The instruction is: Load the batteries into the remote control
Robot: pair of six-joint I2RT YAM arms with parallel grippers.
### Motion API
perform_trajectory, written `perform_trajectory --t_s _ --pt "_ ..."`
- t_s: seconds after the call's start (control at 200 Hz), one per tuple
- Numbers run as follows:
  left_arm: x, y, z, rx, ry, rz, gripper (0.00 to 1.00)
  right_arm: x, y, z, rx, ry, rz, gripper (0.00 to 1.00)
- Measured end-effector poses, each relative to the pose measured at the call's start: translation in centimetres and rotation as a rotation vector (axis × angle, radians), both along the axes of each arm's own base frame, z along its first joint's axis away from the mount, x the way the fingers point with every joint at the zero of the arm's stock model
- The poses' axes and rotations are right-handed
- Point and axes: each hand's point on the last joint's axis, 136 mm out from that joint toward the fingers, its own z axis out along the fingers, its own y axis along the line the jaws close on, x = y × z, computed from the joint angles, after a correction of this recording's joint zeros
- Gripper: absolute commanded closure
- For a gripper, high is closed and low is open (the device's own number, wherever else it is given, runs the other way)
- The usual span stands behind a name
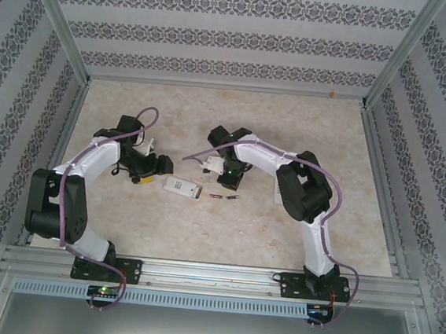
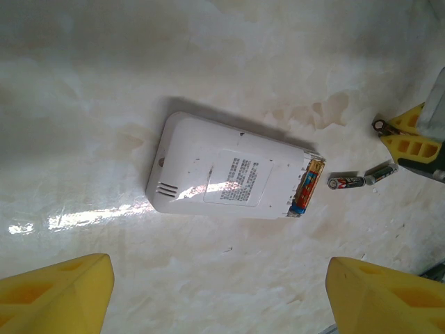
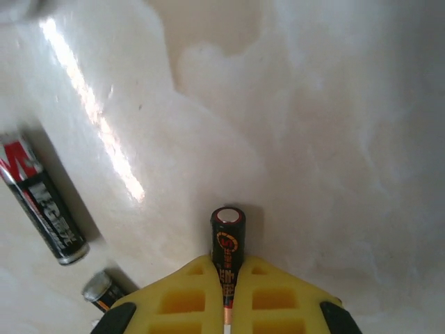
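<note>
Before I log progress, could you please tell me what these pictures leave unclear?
Left wrist view: the label of the remote control is blurred; its text cannot be read.
Right wrist view: the held battery has its rear hidden by the right end effector.
Top view: loose batteries' print too small to read.

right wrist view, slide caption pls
Yellow right tool shut on a slim dark battery, pale marbled table behind, two loose batteries nearby

Beige marbled table (image 1: 279, 243), faint brownish stains (image 2: 316, 111) on surface; striped patterned wallpaper walls (image 1: 236, 34) on three sides; aluminium frame posts (image 1: 60, 17) at corners; small orange speck (image 1: 334, 92) at far table edge
</note>
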Motion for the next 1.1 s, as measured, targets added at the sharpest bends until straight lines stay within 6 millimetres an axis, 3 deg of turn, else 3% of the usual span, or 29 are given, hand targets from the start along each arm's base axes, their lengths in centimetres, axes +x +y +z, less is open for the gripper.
perform_trajectory --t_s 0.215,0.345,0.46,0.61,0.789,1.099 --pt "0.0 0.0 0.0 0.000 0.000 0.002 0.19 0.8 4.2 4.3 0.199 0.014 -0.544 1.00" --pt "0.0 0.0 0.3 -0.001 -0.009 0.002 0.19 -1.6 7.1 6.8 0.338 0.079 -0.877 1.00" --pt "0.1 0.0 0.7 0.001 -0.025 0.003 0.19 -4.2 9.1 6.7 0.377 0.171 -1.075 1.00" --pt "0.1 0.2 1.0 0.010 -0.038 0.007 0.14 -5.6 11.3 5.0 0.361 0.265 -1.190 1.00" --pt "0.2 0.3 1.2 0.016 -0.045 0.011 0.11 -5.4 11.8 2.7 0.319 0.293 -1.256 1.00" --pt "0.2 0.3 1.6 0.017 -0.062 0.011 0.10 -4.4 12.2 2.7 0.330 0.266 -1.268 0.99"
